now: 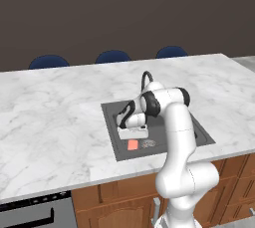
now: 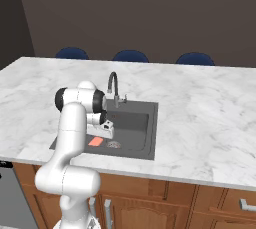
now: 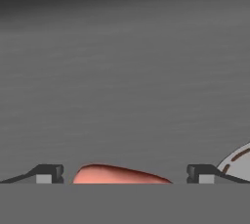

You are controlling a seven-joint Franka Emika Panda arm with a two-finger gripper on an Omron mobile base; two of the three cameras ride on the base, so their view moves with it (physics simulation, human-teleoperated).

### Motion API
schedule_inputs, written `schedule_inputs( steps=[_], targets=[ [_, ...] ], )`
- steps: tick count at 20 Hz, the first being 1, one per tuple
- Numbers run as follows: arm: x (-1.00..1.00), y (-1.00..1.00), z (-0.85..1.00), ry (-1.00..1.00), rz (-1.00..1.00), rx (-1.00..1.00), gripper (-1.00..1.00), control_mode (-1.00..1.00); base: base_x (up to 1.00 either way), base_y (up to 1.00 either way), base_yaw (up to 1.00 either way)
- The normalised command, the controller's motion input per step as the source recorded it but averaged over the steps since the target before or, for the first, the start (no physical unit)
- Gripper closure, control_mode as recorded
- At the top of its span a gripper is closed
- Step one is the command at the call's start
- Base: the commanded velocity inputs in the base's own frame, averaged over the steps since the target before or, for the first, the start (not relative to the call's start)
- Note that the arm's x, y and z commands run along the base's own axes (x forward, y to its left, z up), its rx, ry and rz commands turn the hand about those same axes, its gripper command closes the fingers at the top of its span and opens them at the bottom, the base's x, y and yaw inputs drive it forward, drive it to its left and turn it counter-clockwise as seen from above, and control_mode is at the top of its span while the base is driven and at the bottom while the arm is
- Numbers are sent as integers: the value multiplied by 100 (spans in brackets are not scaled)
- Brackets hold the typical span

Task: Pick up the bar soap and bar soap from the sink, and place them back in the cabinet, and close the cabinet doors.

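Salmon-pink bar soap (image 3: 117, 174) lies flat in the sink (image 1: 199, 135) between spread, released fingers (image 3: 46, 174).

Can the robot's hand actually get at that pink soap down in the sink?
Probably yes. The hand is low in the sink with its fingers spread on either side of the bar soap, and nothing else lies between them.

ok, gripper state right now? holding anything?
Gripper: open, holding nothing; fingertips straddle a bar soap on the sink floor.
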Motion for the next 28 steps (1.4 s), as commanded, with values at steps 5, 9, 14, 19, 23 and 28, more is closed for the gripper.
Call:
schedule_inputs(
  steps=[5,9,14,19,23,28],
  targets=[
    [-14,9,-8,2,0,0,-100,-100,0,0,0],
    [-31,13,-11,4,0,0,-100,-100,0,0,0],
    [-38,13,-11,2,0,0,-100,-100,0,0,0],
    [-23,2,-2,0,0,0,-100,-100,0,0,0],
    [-19,0,0,0,0,0,-100,-100,0,0,0],
    [-6,0,-9,0,0,0,-100,-100,0,0,0]
  ],
)
